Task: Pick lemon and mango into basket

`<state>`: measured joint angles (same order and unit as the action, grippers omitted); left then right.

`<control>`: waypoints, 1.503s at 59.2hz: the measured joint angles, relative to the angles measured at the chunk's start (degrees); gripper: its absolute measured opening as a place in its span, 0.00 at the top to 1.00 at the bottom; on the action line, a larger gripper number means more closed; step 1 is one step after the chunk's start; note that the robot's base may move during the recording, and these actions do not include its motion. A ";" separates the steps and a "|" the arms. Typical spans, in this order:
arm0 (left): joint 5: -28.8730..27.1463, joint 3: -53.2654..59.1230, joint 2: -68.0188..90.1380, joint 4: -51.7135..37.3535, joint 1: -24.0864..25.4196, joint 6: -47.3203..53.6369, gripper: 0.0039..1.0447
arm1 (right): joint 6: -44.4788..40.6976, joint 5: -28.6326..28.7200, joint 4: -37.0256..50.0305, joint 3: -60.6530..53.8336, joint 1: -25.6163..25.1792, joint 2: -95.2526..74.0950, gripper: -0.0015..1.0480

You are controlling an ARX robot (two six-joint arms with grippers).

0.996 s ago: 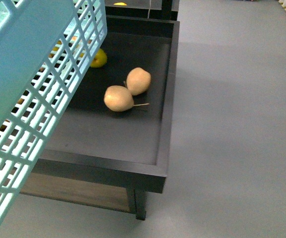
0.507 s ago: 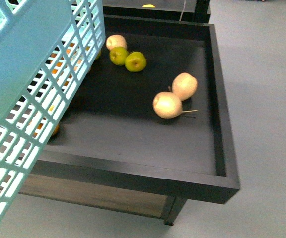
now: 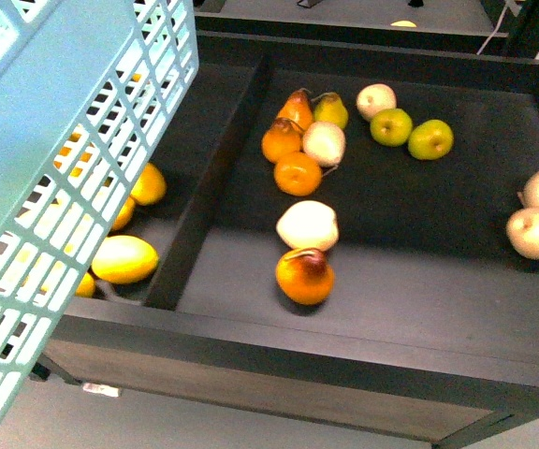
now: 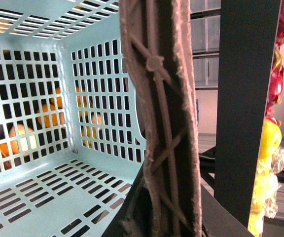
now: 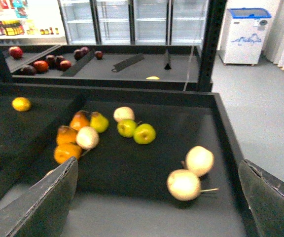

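My right fingers [image 5: 53, 200] are standing wide apart with nothing between them, hanging over the tray [image 3: 279, 341]. The lemon [image 3: 124, 259] I am aiming for is lying off to the left of that open gap, across the divider [image 3: 209, 187] in the neighbouring compartment. Its long axis is running roughly across my line of approach, with more yellow fruit [image 3: 148, 183] just beyond it. The basket [image 3: 54, 140] is hanging tilted on that same side, hiding part of the compartment from the front camera. Its handle [image 4: 161, 123] is filling the left wrist view, and the left fingers are closed on it. I am judging the right gripper [image 5: 158, 163] to be the free one for this reach, and it needs to swing left. The mango I am not making out for sure.
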<state>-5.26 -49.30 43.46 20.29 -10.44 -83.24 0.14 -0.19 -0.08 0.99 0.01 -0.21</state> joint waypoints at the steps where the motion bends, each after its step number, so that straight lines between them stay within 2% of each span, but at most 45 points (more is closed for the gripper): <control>1: 0.02 0.00 0.00 0.00 0.00 0.00 0.94 | 0.00 0.02 0.00 0.00 0.00 0.00 0.08; 89: 0.28 -0.13 0.00 -0.02 0.00 -0.04 0.94 | 0.00 0.15 -0.02 0.00 0.00 0.02 0.08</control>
<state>-4.97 -49.43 43.46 20.27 -10.44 -83.29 0.14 -0.03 -0.10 0.99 0.01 -0.19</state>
